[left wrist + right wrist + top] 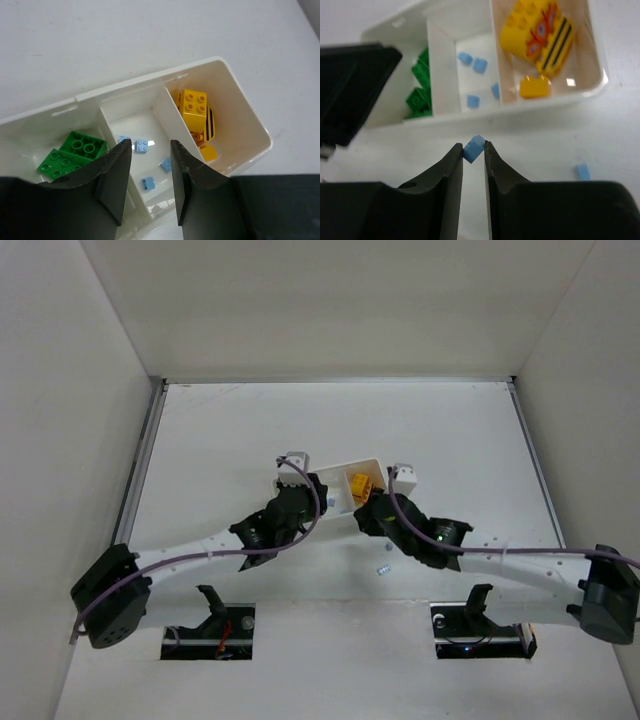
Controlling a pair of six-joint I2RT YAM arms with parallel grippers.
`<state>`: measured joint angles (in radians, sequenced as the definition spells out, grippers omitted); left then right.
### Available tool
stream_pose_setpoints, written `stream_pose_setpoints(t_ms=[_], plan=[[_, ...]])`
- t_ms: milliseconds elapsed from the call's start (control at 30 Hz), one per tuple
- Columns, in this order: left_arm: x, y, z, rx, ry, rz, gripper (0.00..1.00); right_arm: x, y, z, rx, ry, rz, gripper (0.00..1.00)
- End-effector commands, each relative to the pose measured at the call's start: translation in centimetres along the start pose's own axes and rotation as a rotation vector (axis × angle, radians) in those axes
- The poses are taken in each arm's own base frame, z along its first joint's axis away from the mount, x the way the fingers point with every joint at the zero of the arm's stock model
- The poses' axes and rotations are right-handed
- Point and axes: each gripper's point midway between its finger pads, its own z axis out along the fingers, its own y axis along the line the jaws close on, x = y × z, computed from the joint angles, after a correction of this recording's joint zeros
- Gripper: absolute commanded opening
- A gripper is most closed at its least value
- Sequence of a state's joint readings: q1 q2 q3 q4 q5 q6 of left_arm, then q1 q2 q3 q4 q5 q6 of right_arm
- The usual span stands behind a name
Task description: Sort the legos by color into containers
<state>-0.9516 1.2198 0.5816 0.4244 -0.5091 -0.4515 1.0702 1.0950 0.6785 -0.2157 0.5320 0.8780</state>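
Claws inspected first. The right claw [473, 151] is clenched on 1 pale blue brick [474, 146], pinched at the very fingertips and tilted on a corner. It hangs above the surface [545, 145], just outside the near wall of the white tray [470, 116], in line with the middle compartment but not yet over it.

The left claw [150, 147] is released, with its jaws apart and nothing between them. It hovers above the tray, roughly over the middle compartment.

Tray contents, 3 compartments side by side:
- Green bricks [75, 152] lie in 1 end compartment.
- 4 small blue bricks [142, 145] lie in the middle.
- Yellow bricks [194, 107], 1 printed with black stripes, lie in the other end compartment.
- No colour is seen in a wrong compartment.

Outstanding: 2 loose blue bricks lie on the surface, apart from the tray. No other stray brick is visible in any view.

Assessment: the task appears nearly complete. Green and yellow look done. 3 blue bricks are left. The held one needs carrying over the wall and dropping into the middle compartment. The loose ones then need collecting.
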Motion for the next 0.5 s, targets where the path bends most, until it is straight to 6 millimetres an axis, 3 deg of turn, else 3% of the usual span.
stream_pose_setpoints(t_ms=[0, 200, 267, 367, 467], plan=[[-0.5, 1.5, -1.9, -0.031, -0.037, -0.020, 0.34, -4.4, 3.9, 2.0, -0.102, -0.092, -0.033, 0.23], [0.7, 2.3, -4.5, -0.010, -0.021, -0.051, 0.33, -6.2, 6.2, 6.9, -0.107, -0.095, -0.064, 0.24], [1.2, 1.6, -5.1, 0.018, -0.012, -0.049, 0.33, -6.2, 6.5, 8.1, -0.099, -0.087, -0.070, 0.31], [1.9, -0.1, -5.6, 0.073, 0.002, -0.039, 0.33, -6.8, 6.9, 8.1, -0.101, -0.099, -0.065, 0.45], [2.6, -2.4, -5.7, 0.133, 0.019, -0.015, 0.34, -7.8, 6.2, 6.9, -0.099, -0.129, -0.050, 0.48]])
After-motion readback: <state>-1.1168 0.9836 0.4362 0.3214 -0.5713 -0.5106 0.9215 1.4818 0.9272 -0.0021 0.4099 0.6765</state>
